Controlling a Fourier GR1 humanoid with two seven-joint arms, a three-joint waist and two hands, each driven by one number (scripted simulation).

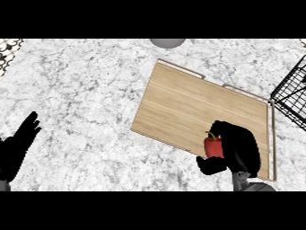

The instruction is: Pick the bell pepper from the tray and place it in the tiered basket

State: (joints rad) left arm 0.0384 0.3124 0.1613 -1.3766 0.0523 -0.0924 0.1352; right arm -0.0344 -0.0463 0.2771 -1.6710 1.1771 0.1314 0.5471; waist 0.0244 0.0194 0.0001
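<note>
- Gleaming red with a short green stem on top, the small glossy bell pepper (213,146) sat over the near right part of the tray.
- Black right hand (237,150) curled its fingers and thumb round the pepper.
- Flat light wooden tray (188,105) lay tilted on the grey marbled counter (82,99).
- Black wire tiered basket (304,96) stood just beyond the tray's right edge.
- Black left hand (6,152) rested at lower left, fingers straight.

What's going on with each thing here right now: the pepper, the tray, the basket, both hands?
Bell pepper: red, over the tray, held in the right hand.
Tray: wooden, flat on the counter.
Tiered basket: black wire, beside the tray.
Right hand: curled round the pepper.
Left hand: open, resting.
</note>
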